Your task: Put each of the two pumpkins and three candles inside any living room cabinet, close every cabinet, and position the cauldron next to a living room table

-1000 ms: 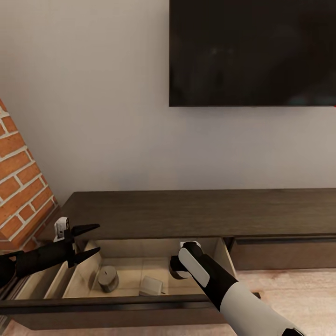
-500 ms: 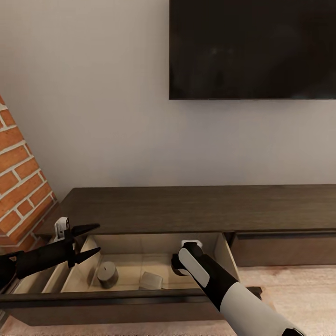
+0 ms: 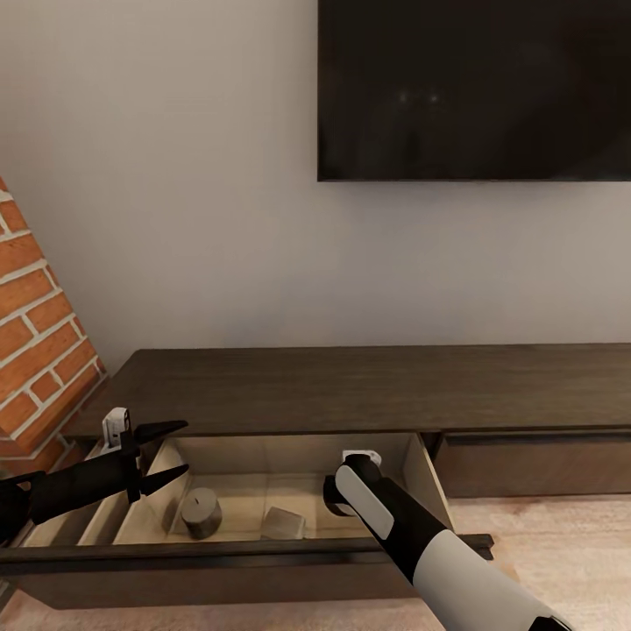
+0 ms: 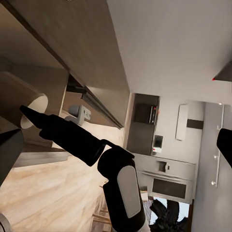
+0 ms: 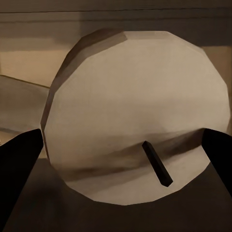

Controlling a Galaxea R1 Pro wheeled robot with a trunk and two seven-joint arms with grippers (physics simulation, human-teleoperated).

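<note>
The cabinet is a long dark-brown unit whose left drawer stands pulled out. In the drawer a grey candle stands upright and a pale candle lies beside it. My right arm reaches into the drawer. In the right wrist view my right gripper is open at the pale candle, whose wick end faces the camera. My left gripper hangs open over the drawer's left end with nothing between its fingers. The pumpkins, cauldron and table are out of view.
A dark television hangs on the white wall above the cabinet. A brick wall slants in at the left. The cabinet's right drawer is shut. Pale wooden floor lies in front.
The whole picture has slid up a little, so the camera has moved. Both arms and the candles in the drawer keep their places.
</note>
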